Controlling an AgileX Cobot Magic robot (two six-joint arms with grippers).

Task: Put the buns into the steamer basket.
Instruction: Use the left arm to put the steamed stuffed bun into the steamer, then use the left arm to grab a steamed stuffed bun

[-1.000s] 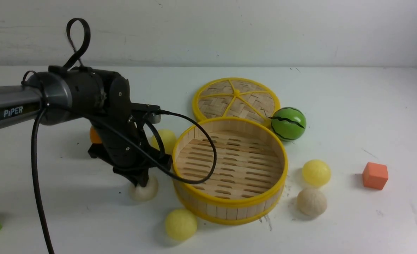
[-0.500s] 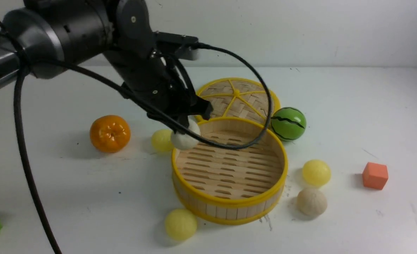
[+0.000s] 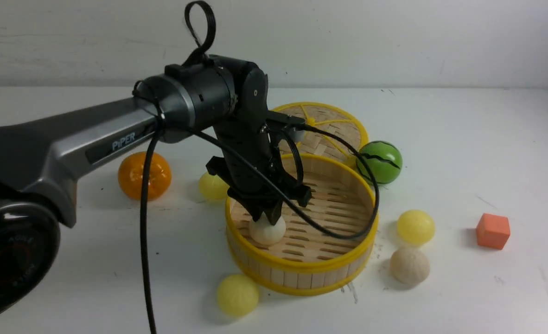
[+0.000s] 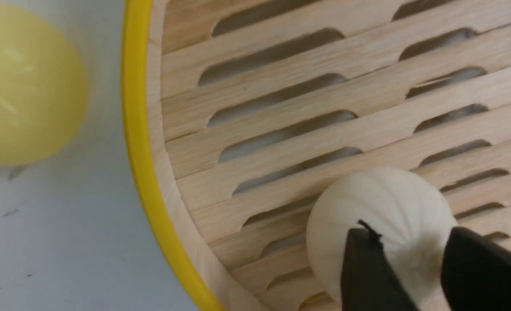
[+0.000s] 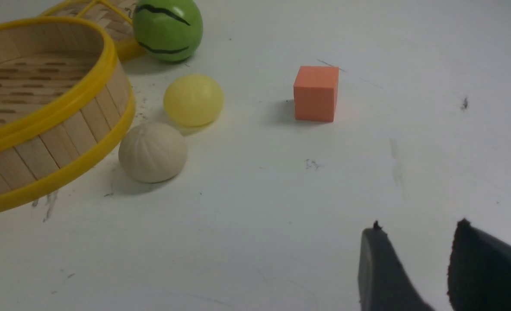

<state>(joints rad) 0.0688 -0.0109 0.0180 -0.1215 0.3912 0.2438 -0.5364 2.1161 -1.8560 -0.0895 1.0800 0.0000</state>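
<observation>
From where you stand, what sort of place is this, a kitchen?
Likely a robotics lab test bench, not a kitchen: a plain white table, a robot arm over it, and toy food such as the watermelon ball beside a steamer basket.

Matt wooden steamer basket (image 3: 302, 278), glossy orange fruit (image 3: 130, 178).

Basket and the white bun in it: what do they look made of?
Basket: pale bare wood or bamboo slats, with grain visible in the left wrist view. The rims are smooth, slightly glossy yellow, probably plastic. Bun: matte off-white with moulded ribs and no shine, so it is likely foam or soft rubber. I can't tell which.
</observation>
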